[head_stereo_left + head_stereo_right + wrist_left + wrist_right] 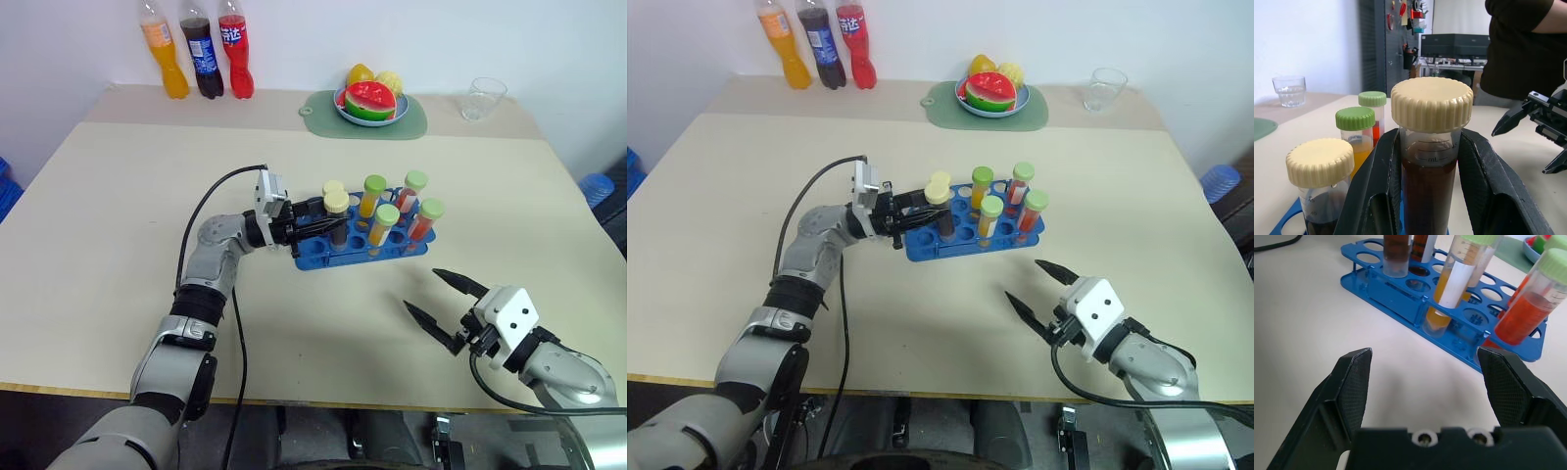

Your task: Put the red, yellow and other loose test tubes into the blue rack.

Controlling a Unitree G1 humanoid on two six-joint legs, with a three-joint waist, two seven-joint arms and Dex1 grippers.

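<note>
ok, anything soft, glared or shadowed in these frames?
Left wrist view: the brown tube between the left gripper fingers is sharp, while the glass and the shelves behind look soft. Right wrist view: the right gripper casts a faint shadow on the table; the blue rack is crisp. Head views: even light, soft shadows only, no strong glare.

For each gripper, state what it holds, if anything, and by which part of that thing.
The left gripper is shut on the dark brown tube, gripping its body just below the pale cap, at the blue rack. The right gripper is open and holds nothing.
</note>
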